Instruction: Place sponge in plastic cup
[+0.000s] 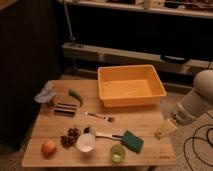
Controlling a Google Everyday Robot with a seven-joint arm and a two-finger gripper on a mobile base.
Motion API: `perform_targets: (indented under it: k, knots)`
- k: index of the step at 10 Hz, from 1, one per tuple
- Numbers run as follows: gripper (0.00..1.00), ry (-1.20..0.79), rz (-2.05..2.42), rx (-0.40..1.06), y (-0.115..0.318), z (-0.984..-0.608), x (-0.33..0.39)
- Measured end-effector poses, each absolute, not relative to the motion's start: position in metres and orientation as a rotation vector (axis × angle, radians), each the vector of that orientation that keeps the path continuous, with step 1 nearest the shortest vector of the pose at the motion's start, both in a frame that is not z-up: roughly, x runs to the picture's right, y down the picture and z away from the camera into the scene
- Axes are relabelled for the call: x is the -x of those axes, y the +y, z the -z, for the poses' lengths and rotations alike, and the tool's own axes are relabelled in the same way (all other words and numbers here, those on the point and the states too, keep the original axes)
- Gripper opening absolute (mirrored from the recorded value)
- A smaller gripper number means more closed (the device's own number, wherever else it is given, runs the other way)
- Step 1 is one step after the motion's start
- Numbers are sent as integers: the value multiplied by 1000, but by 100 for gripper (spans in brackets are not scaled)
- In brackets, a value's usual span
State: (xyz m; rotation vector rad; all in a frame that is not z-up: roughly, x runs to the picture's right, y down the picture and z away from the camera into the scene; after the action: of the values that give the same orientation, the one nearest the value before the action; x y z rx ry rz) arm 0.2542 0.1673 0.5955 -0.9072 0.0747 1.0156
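Wooden tabletop point(145, 125), filling the lower half of the frame, carried an orange tub point(132, 101) at its upper right. End effector point(165, 130), released and holding nothing, hung at the tabletop's right edge, lower right of the frame, apart from the sponge. Sponge point(132, 141) lay flat on the tabletop at lower centre-right, just above and right of the plastic cup point(117, 153), which stood upright near the bottom edge, right of a white cup point(86, 142).
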Motion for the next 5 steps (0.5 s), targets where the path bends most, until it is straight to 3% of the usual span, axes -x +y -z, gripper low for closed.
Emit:
perform_targets:
  k: [5]
  knots:
    - [73,26,-966,721,182,-591,-224]
